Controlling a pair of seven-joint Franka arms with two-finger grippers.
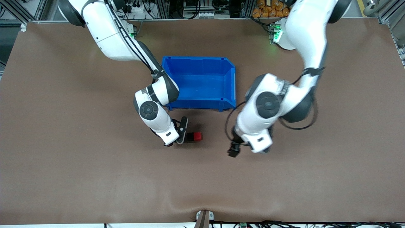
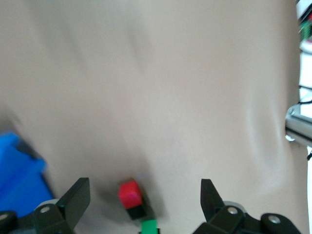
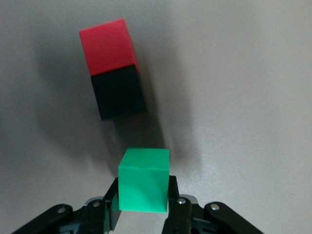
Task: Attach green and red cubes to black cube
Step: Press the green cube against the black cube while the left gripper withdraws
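Observation:
The red cube (image 3: pixel 107 46) and the black cube (image 3: pixel 119 92) lie joined face to face on the brown table. In the front view the red cube (image 1: pixel 197 136) shows with the black cube (image 1: pixel 190 136) beside it, toward the right arm's end. My right gripper (image 3: pixel 144 197) is shut on the green cube (image 3: pixel 144 180), a short gap from the black cube's free face. In the front view the right gripper (image 1: pixel 182 130) hides the green cube. My left gripper (image 2: pixel 144 192) stands open and holds nothing, drawn back from the red cube (image 2: pixel 130 193), the black cube (image 2: pixel 137 212) and the green cube (image 2: pixel 149 227).
A blue bin (image 1: pixel 198 59) stands on the table just farther from the front camera than the cubes, between the two arms. Its corner (image 2: pixel 17 170) shows in the left wrist view. The left arm's hand (image 1: pixel 258 141) hangs over the table toward its own end.

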